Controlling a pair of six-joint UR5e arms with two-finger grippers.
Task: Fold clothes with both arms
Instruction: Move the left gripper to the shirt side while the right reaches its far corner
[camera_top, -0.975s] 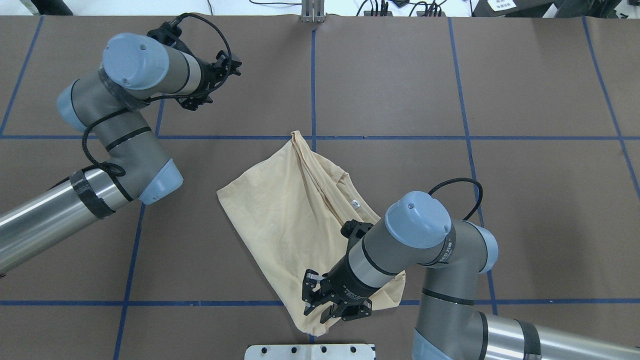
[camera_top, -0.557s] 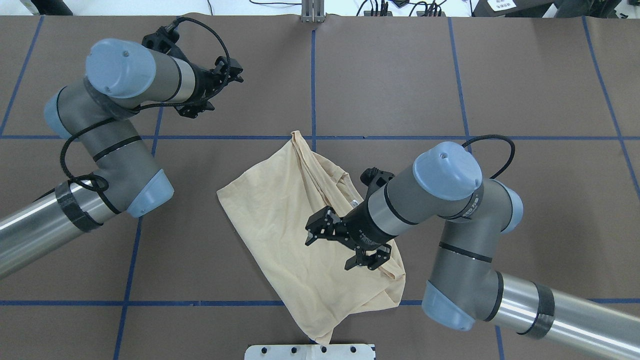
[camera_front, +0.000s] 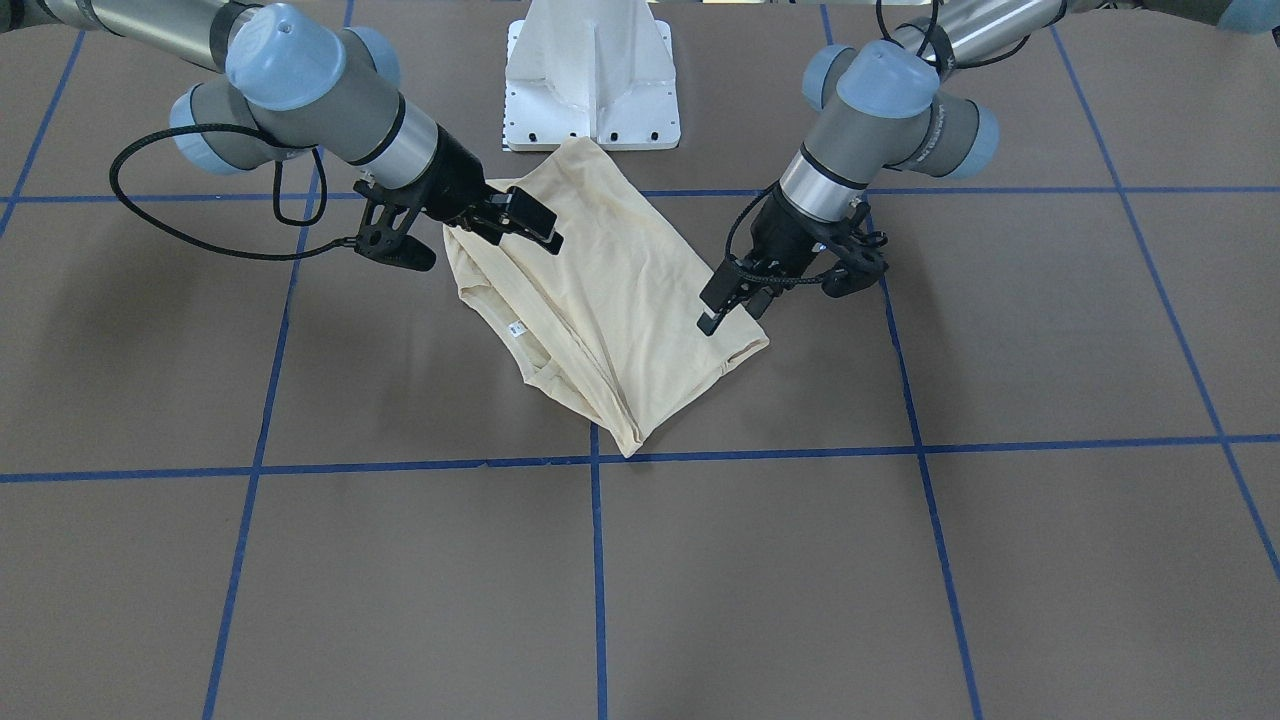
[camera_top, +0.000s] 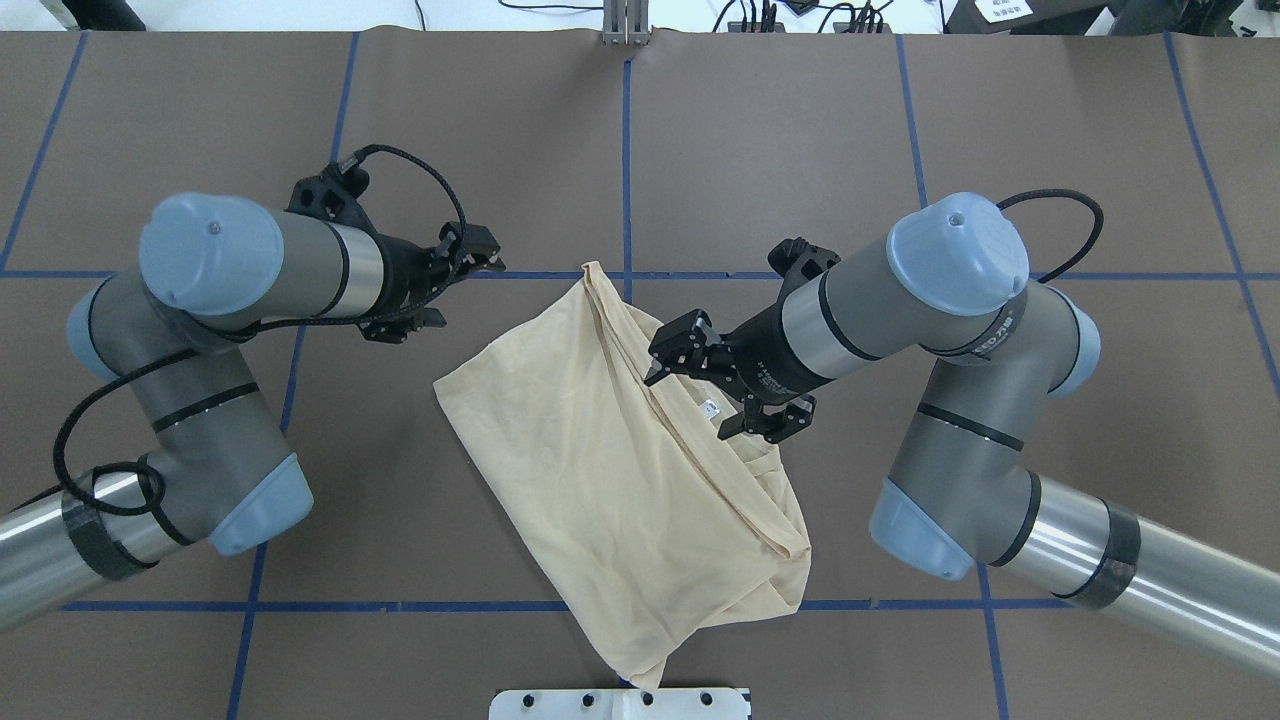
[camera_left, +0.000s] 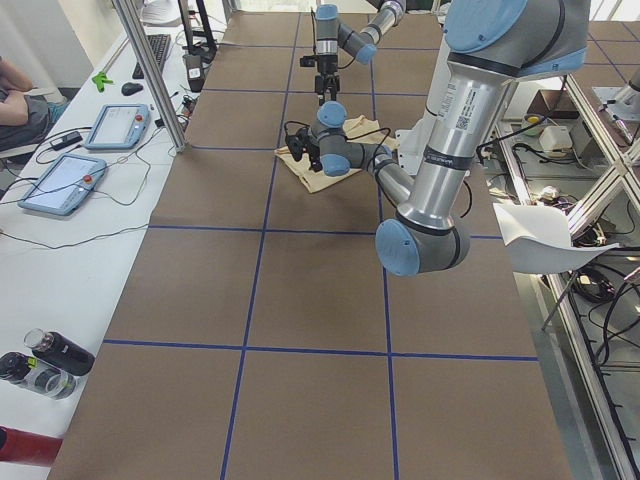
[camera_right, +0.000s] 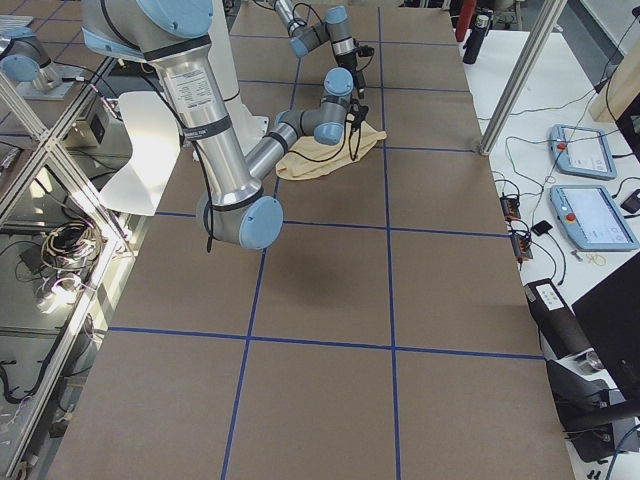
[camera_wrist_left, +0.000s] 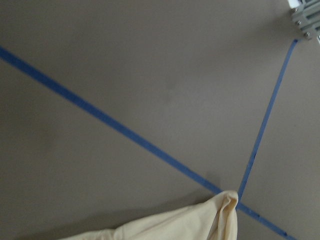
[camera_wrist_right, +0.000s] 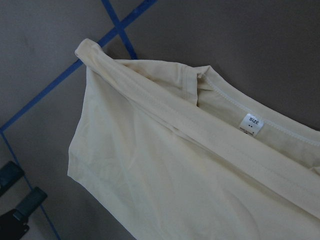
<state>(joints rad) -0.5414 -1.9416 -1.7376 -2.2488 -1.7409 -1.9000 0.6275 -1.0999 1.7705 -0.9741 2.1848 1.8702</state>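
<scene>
Both spread open and empty, the right gripper (camera_top: 715, 388) hovers over the neck label (camera_top: 711, 407) of a folded cream shirt (camera_top: 590, 450) lying diagonally on the brown table (camera_top: 1000, 150), the left gripper (camera_top: 455, 287) near its edge, not touching.

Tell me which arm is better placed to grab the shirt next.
Right. The right gripper, open, hangs over the shirt by its neck label; the left gripper is off to one side.
</scene>
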